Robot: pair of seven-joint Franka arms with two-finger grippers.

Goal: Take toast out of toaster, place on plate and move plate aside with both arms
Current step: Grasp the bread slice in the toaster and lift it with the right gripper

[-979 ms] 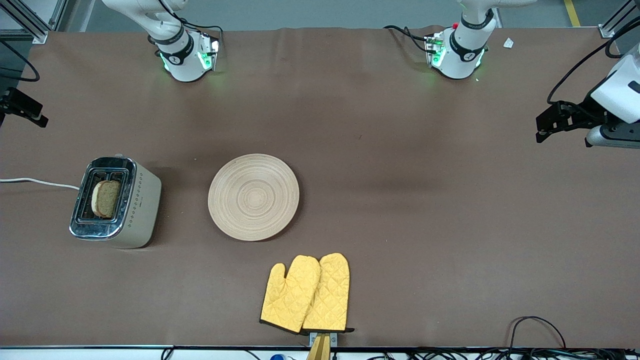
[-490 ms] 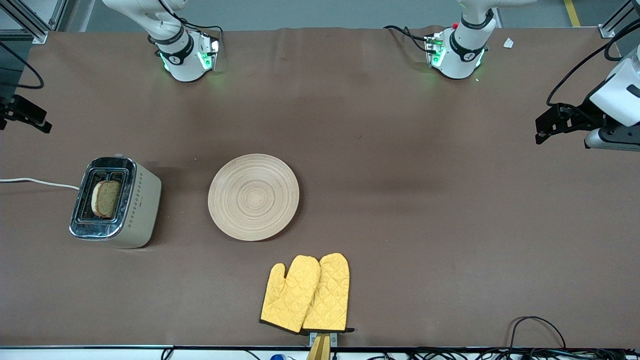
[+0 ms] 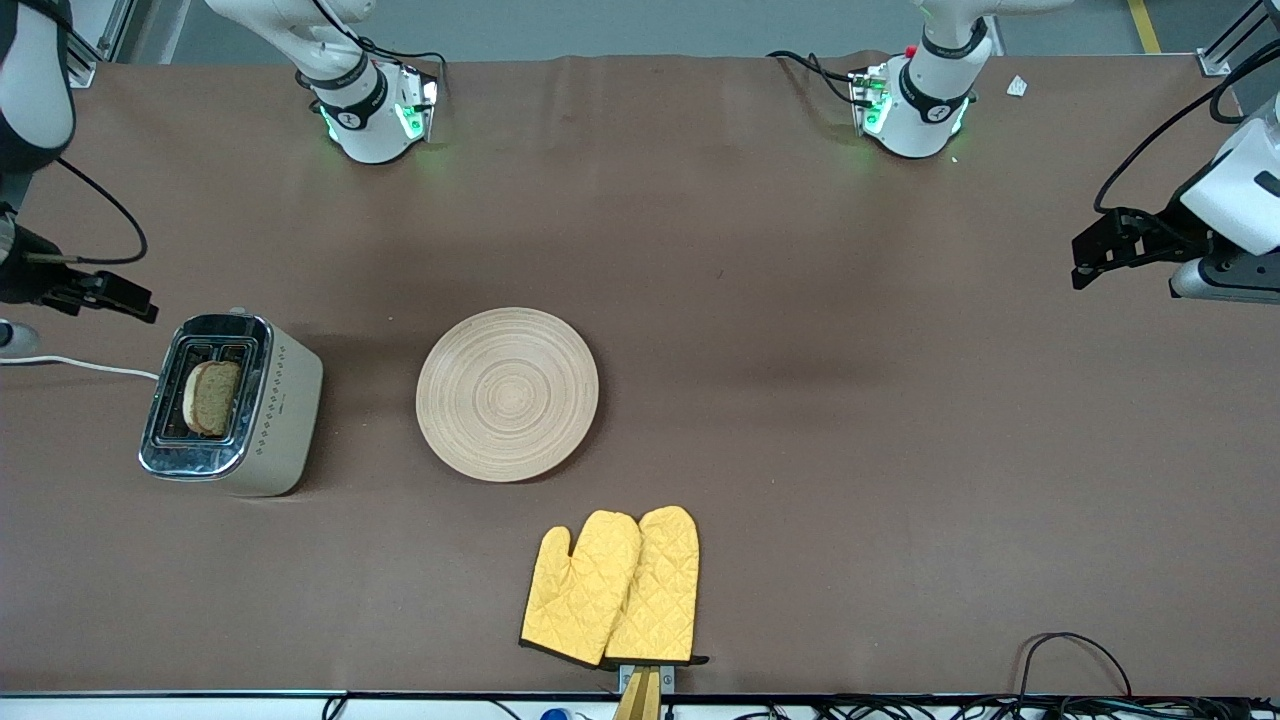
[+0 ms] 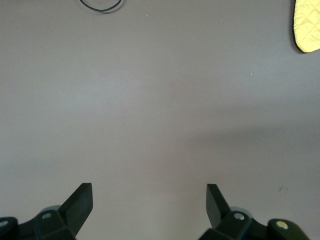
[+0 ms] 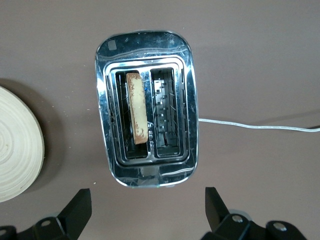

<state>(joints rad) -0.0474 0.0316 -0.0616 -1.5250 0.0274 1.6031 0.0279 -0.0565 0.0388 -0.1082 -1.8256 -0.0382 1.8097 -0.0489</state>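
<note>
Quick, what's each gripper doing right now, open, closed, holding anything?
Left gripper: open, empty, over bare table at its arm's end.
Right gripper: open, empty, up beside the toaster, toast in its slot.

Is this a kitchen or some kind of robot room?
Probably a robot lab with pretend kitchen things. Two white arms are bolted to a brown table, cables trail along its edge, and a toaster holding toast sits beside a wooden plate.

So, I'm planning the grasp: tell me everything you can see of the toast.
The toast is one squarish slice of brown wholegrain bread with a darker crust. It stands on edge in one slot of the toaster, its top edge sticking out above the chrome top; the other slot is empty. Only the toaster touches it. The right gripper is above the toaster, open.
</note>
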